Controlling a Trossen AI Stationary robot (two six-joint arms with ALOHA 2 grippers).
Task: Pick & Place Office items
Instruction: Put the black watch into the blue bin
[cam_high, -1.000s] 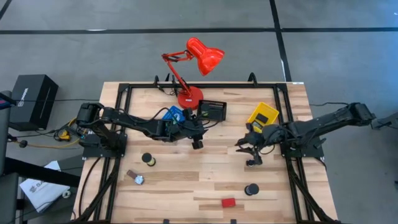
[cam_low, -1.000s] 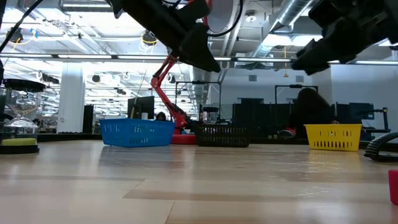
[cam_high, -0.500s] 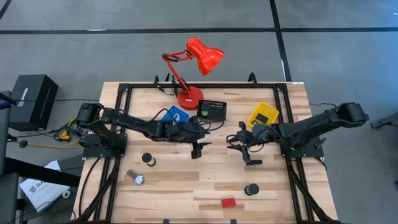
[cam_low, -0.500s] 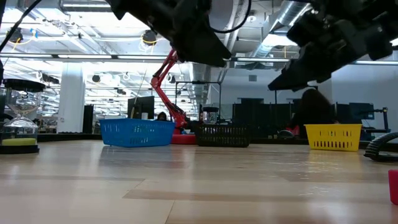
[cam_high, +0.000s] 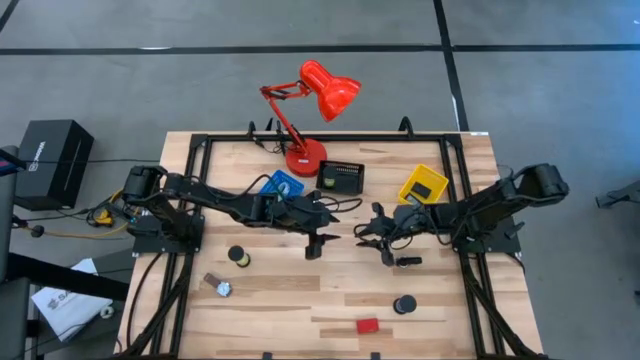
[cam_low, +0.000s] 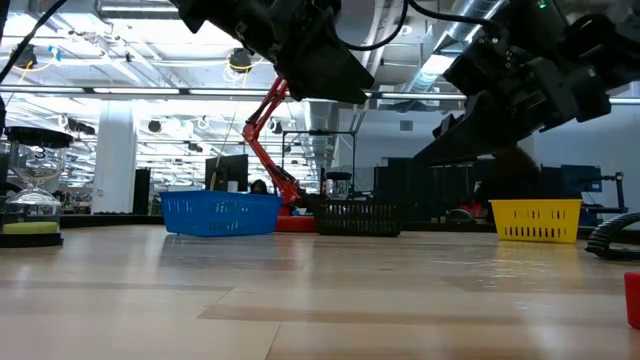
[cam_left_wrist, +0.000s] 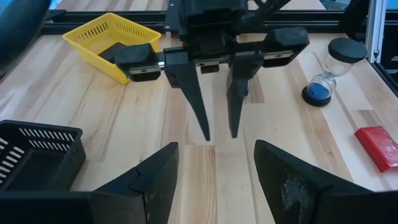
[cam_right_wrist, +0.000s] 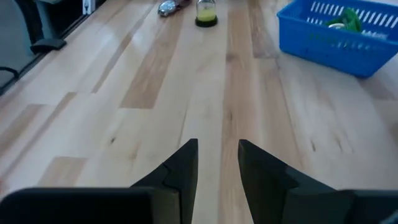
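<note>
My left gripper (cam_high: 313, 245) hovers open above the middle of the table, empty. My right gripper (cam_high: 385, 250) faces it from the right, fingers a little apart, holding nothing; the left wrist view shows it (cam_left_wrist: 219, 134) head-on. A black-capped hourglass with blue sand (cam_left_wrist: 328, 73) stands upright on its base toward the near right (cam_high: 404, 303). The red block (cam_high: 368, 325) lies flat near the table's near edge. On the near left stand a yellow-based hourglass (cam_high: 238, 256) and a small shiny gadget (cam_high: 220, 288), also seen in the right wrist view (cam_right_wrist: 166, 7).
Along the far side sit the blue bin (cam_high: 280, 185), the black bin (cam_high: 342, 177) and the yellow bin (cam_high: 423, 185), with the red desk lamp (cam_high: 305, 155) behind them. Mostly bare wood lies between the two grippers and the near edge.
My right gripper has moved toward the table's left, closing in on the middle and on my left gripper. My left gripper has shifted a little toward the near edge. No item on the table has moved.
</note>
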